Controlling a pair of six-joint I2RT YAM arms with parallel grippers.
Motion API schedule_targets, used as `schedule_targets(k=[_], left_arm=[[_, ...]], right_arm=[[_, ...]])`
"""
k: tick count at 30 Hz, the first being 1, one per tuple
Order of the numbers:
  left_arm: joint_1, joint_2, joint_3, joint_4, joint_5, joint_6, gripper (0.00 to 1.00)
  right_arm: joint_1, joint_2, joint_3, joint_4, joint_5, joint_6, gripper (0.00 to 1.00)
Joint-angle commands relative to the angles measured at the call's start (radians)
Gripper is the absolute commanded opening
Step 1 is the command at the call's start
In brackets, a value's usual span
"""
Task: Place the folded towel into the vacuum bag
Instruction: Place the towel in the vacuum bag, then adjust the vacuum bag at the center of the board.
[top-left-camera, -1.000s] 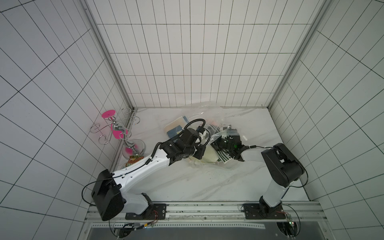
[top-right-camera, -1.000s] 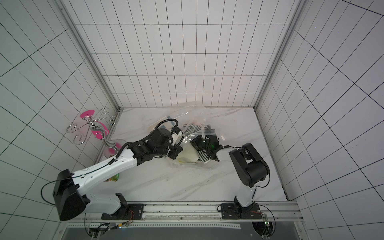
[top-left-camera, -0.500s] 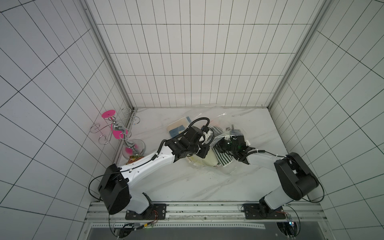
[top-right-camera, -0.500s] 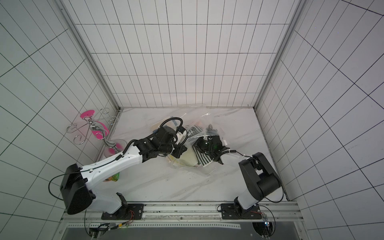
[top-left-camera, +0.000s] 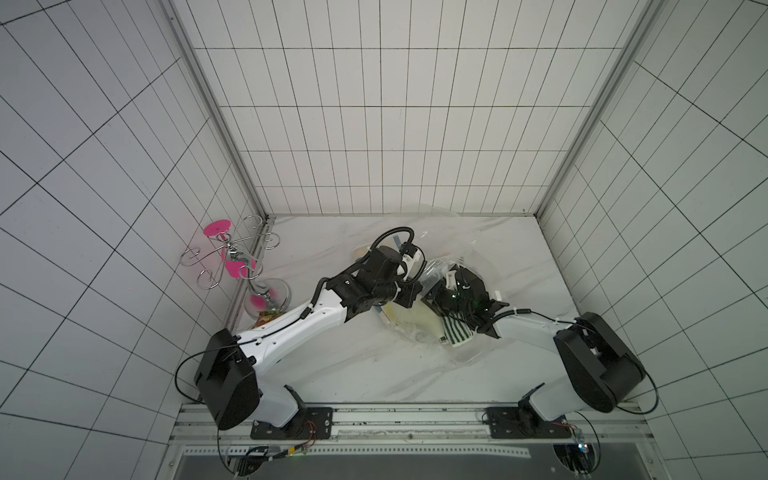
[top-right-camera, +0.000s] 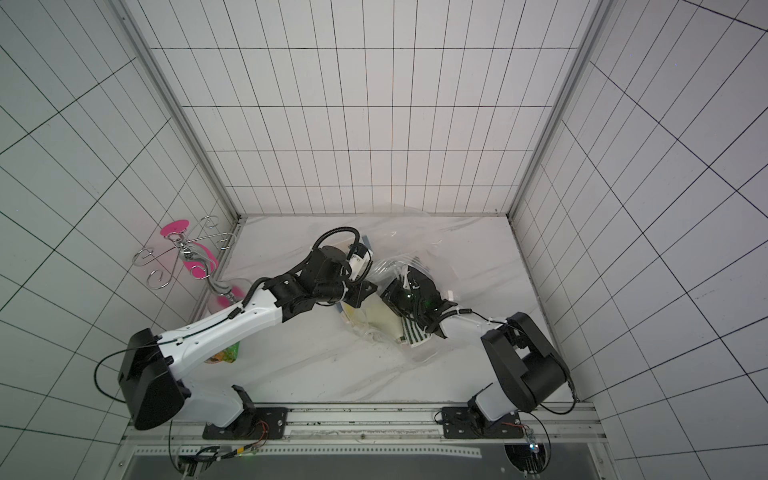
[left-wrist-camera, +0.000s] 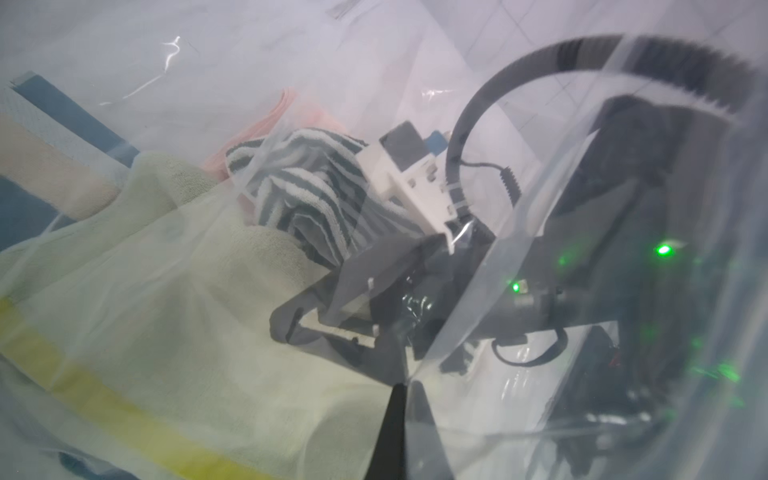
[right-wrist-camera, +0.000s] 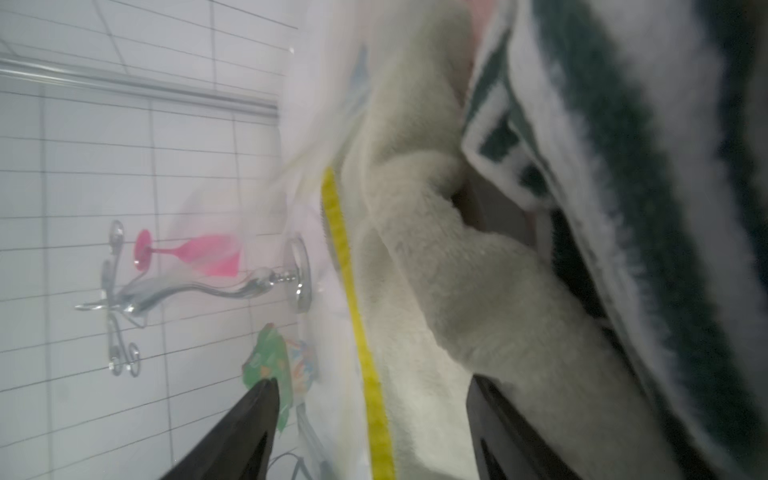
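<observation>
The vacuum bag (top-left-camera: 469, 357) lies crumpled in the middle of the table, its clear film over both wrists. Inside it are a cream towel with a yellow band (top-left-camera: 411, 318) (top-right-camera: 378, 320) (left-wrist-camera: 208, 311) and a green-striped towel (top-left-camera: 457, 336) (left-wrist-camera: 299, 191). My left gripper (left-wrist-camera: 401, 388) (top-left-camera: 415, 291) is shut on a fold of the bag's film above the towels. My right gripper (right-wrist-camera: 372, 386) (top-left-camera: 432, 299) reaches into the bag and stands open, with the cream towel (right-wrist-camera: 457, 291) between its fingers. The striped towel (right-wrist-camera: 602, 166) drapes over it.
A wire stand with pink glasses (top-left-camera: 232, 257) (right-wrist-camera: 199, 257) stands at the left wall. A green snack packet (top-left-camera: 266, 330) (right-wrist-camera: 270, 361) lies beside its foot. Blue (left-wrist-camera: 62, 112) and pink (left-wrist-camera: 291, 112) cloths also lie in the bag. Tiled walls close three sides.
The right arm's elbow has swung out toward the right wall while its wrist stays in the bag. The left arm has shifted slightly, still pinching the film.
</observation>
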Motion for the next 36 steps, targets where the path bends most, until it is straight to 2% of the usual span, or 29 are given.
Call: schedule_targets(k=[1,5,9,13,17,20,24,26,30,32,36], left_arm=[[0.001,0.021,0.033,0.057,0.03,-0.025,0.0],[0.007,0.051,0.064,0.067,0.003,-0.03,0.0],[0.037,0.115,0.131,0.061,0.009,-0.051,0.0],[0.032,0.166,0.185,0.027,0.059,-0.047,0.0],[0.017,0.149,0.177,0.0,0.066,-0.021,0.0],[0.0,0.114,0.164,-0.029,0.079,0.012,0.0],[-0.034,0.084,0.135,-0.045,0.108,0.03,0.0],[-0.055,0.083,0.128,-0.045,0.113,0.037,0.0],[-0.095,0.105,0.135,-0.068,0.126,0.059,0.0],[-0.104,0.111,0.135,-0.081,0.123,0.071,0.0],[-0.105,0.111,0.121,-0.091,0.121,0.08,0.0]], right_arm=[[0.03,0.03,0.023,-0.065,0.168,-0.137,0.75],[0.057,0.051,0.005,-0.01,0.267,-0.239,0.74],[0.131,-0.007,-0.029,-0.046,0.382,-0.339,0.74],[0.175,-0.12,0.004,-0.229,0.491,-0.432,0.74],[0.183,-0.225,0.049,-0.456,0.586,-0.501,0.73],[0.183,-0.341,0.022,-0.592,0.634,-0.526,0.6],[0.165,-0.464,-0.042,-0.692,0.68,-0.546,0.24],[0.138,-0.462,-0.061,-0.682,0.687,-0.559,0.14],[0.031,-0.388,-0.058,-0.575,0.691,-0.612,0.08],[-0.024,-0.34,-0.052,-0.534,0.738,-0.607,0.04],[-0.141,-0.304,-0.074,-0.582,0.877,-0.422,0.03]])
